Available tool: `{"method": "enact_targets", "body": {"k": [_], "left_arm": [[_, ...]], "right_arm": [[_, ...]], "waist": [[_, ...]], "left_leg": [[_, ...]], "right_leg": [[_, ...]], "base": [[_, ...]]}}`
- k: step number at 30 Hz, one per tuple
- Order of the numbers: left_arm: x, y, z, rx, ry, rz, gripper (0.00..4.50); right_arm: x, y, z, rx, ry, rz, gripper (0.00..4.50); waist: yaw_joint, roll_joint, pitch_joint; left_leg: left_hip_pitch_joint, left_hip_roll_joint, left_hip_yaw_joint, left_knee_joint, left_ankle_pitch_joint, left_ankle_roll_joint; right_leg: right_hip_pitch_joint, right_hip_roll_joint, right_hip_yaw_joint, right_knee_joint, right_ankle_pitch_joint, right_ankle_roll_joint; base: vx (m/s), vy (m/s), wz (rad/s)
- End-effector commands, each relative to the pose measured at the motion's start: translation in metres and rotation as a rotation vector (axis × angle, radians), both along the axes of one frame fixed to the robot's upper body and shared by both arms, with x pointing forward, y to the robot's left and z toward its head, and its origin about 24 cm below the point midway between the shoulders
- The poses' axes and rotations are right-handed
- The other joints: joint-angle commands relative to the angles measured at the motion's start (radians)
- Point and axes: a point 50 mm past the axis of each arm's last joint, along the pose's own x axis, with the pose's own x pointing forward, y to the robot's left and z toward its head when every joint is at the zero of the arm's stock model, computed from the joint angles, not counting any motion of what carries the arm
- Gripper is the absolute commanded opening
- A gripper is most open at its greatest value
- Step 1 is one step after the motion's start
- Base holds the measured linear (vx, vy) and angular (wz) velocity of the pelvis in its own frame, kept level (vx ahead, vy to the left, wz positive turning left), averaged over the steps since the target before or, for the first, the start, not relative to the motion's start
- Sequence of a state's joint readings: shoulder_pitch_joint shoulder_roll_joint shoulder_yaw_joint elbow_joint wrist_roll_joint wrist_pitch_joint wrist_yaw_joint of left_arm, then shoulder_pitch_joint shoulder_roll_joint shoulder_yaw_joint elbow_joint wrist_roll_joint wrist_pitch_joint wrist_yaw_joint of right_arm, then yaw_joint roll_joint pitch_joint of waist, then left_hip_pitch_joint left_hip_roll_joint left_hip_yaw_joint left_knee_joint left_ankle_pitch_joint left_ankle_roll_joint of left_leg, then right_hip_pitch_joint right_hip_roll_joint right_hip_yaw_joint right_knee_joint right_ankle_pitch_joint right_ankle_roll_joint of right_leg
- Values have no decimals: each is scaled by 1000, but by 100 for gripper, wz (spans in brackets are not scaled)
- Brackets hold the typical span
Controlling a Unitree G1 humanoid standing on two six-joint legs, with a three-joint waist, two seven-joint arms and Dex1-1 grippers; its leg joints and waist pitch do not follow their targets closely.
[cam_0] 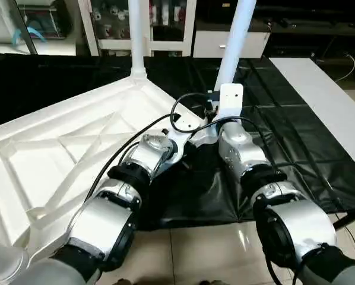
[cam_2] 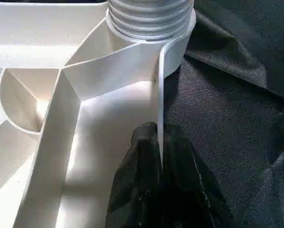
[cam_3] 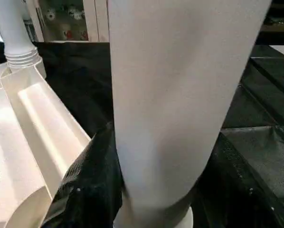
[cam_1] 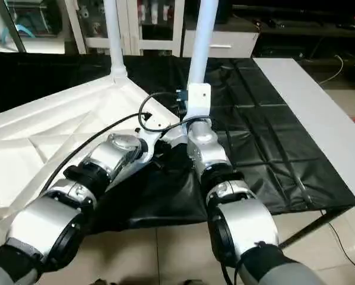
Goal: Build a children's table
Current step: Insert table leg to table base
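The children's table top lies upside down on the black cloth, ribbed underside up. One white leg stands in its far corner socket. A second leg stands at the corner nearest my wrists, and its threaded end sits in that socket. My right gripper is shut around this second leg low down, with a black finger on each side. My left gripper is shut on the thin upright rim of the top, just beside that socket.
The black-draped work table ends close to my forearms, with tiled floor below. A white board lies along its right side. Cabinets and shelves stand behind. Cables loop over my wrists.
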State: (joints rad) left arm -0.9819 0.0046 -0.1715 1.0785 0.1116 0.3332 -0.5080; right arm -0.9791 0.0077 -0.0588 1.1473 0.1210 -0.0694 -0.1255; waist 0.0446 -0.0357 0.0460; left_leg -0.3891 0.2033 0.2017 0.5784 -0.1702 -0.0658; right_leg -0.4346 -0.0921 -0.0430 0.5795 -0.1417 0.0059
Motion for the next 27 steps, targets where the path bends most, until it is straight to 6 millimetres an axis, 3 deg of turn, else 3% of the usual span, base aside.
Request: {"method": "enact_targets", "body": {"k": [1,5,6,10,12,15,16,21,22,27], "left_arm": [[9,-10,28,-81,-106,-34,0],[9,-8,28,-81,-106,-32,0],[9,-7,28,-80,-106,-31,0],[10,-5,28,-77,-107,-29,0],[11,-4,28,-76,-107,-30,0],[11,-4,29,-74,-108,-32,0],[11,-3,29,-73,-108,-33,0],[12,-2,30,-70,-109,-40,0],[12,-2,30,-69,-110,-43,0],[11,-1,29,-63,-106,-69,0]], "right_arm": [[-10,-9,-32,-17,123,-19,183],[-8,-5,-26,-24,83,27,183],[-8,-3,-24,-20,76,46,253],[-6,1,-18,-35,36,111,262],[-6,1,-17,-41,20,128,299],[-6,3,-15,-35,8,153,302],[-6,3,-13,-26,3,161,327],[-6,5,-8,-14,-28,226,364],[-6,5,-7,-11,-37,238,372],[-9,-3,-5,-9,-67,275,400]], "waist": [[4,-8,-73],[4,-10,-74],[5,-9,-74],[6,-6,-75],[7,-5,-76],[7,-4,-75],[7,-4,-75],[7,-2,-74],[8,3,-75],[11,1,-73]], "left_leg": [[23,15,-3,-57,-179,88],[22,14,-2,-55,-156,93],[22,14,-2,-55,-148,98],[21,14,-2,-53,-141,103],[21,14,-2,-51,-128,108],[21,14,-1,-49,-122,117],[21,15,-1,-50,-128,116],[21,15,-3,-49,-137,111],[22,15,-3,-49,-136,111],[22,15,-3,-48,-141,115]], "right_leg": [[59,-39,21,-45,-129,-232],[62,-37,22,-38,-84,-240],[63,-38,22,-37,-76,-243],[64,-39,22,-37,-65,-259],[66,-39,22,-33,-45,-267],[66,-39,22,-31,-34,-277],[66,-39,22,-32,-40,-280],[67,-38,21,-31,-37,-287],[68,-38,21,-30,-34,-289],[69,-37,22,-32,-33,-288]], "base": [[0,0,0],[0,0,0],[0,0,0],[0,0,0],[0,0,0],[0,0,0],[0,0,0],[0,0,0],[0,0,0],[0,0,0]]}}
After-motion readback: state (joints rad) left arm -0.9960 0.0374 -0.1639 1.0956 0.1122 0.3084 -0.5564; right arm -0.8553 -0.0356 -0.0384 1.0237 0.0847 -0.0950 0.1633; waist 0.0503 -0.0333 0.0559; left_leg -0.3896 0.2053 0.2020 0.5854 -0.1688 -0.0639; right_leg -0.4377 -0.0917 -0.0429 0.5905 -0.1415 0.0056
